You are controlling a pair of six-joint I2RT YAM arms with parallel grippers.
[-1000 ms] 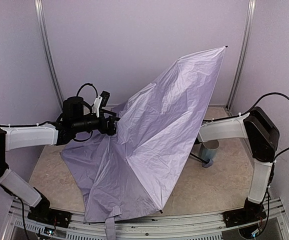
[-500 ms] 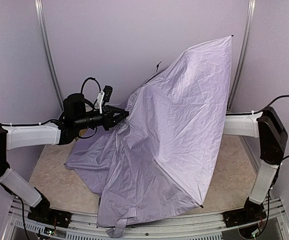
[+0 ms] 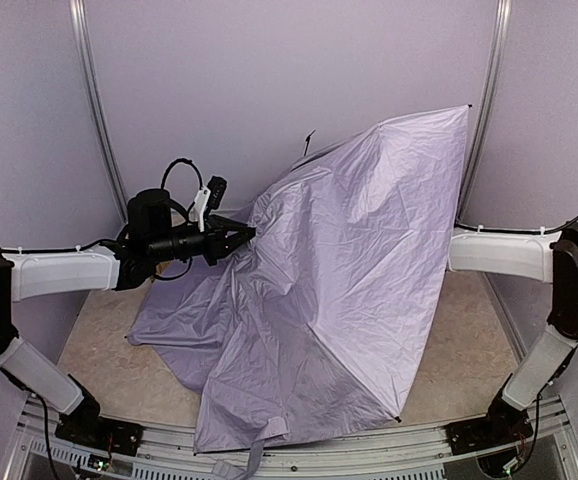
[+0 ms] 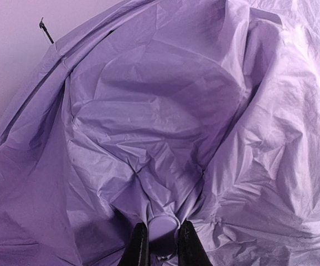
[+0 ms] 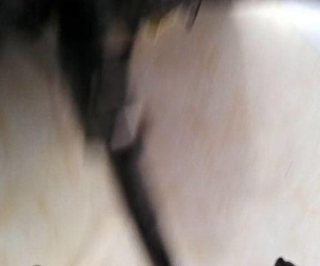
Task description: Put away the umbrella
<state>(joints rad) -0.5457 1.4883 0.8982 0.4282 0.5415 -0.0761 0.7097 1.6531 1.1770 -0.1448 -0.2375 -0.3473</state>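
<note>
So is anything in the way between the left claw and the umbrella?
No. The left claw is pinching the umbrella right at its round cap, so nothing sits between them.

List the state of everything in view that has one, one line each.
umbrella: partly collapsed, canopy slack and draped on the table
strap: unfastened, hanging over the near edge
left gripper: shut on the umbrella's top cap
right gripper: hidden under the canopy, wrist view blurred; open, cannot tell whether it is moving

Left arm (image 3: 64, 272) stretched rightward, left hand (image 4: 163, 228) pinched closed; right arm (image 3: 499, 255) level, right hand hidden
</note>
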